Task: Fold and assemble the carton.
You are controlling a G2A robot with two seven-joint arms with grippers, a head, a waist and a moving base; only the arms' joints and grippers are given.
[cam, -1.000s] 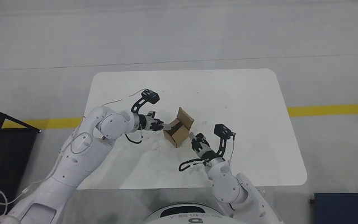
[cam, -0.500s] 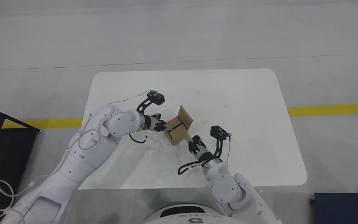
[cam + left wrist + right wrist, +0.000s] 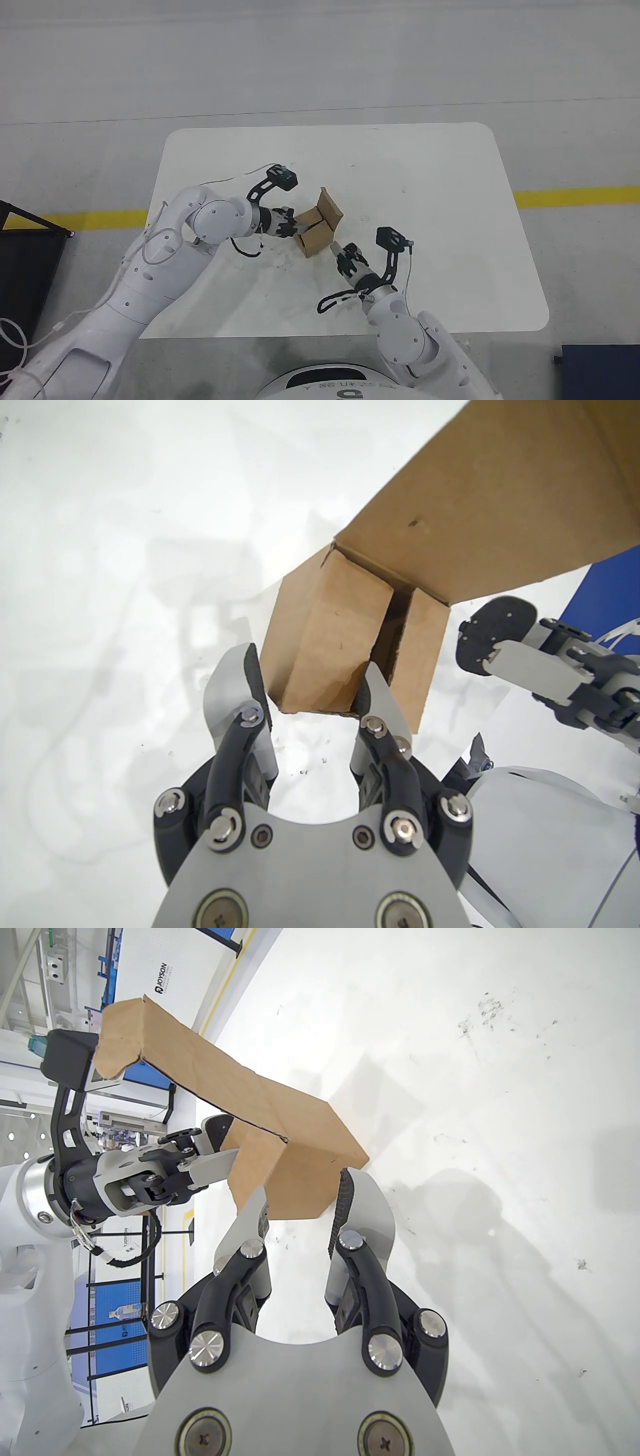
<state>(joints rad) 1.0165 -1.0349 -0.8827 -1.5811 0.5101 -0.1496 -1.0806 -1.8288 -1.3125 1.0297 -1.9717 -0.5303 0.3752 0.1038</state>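
A brown carton (image 3: 318, 228) with one big flap standing up rests on the middle of the white table (image 3: 440, 180). My left gripper (image 3: 290, 224) comes at it from the left; in the left wrist view its two fingers stand half open on both sides of the carton's (image 3: 330, 635) folded end. My right gripper (image 3: 340, 256) is at the carton's near right corner. In the right wrist view its fingers stand open around the lower corner of the carton (image 3: 280, 1128), with the right gripper (image 3: 300, 1208) just below it.
The table's right half and far side are bare white surface. A yellow floor line (image 3: 580, 196) runs beneath the table. A black frame (image 3: 20, 260) stands off the left edge and a blue object (image 3: 600, 370) off the near right corner.
My right gripper has moved left, up to the carton's corner. The left gripper has shifted slightly right and the carton slightly away from me, and the carton has turned a little.
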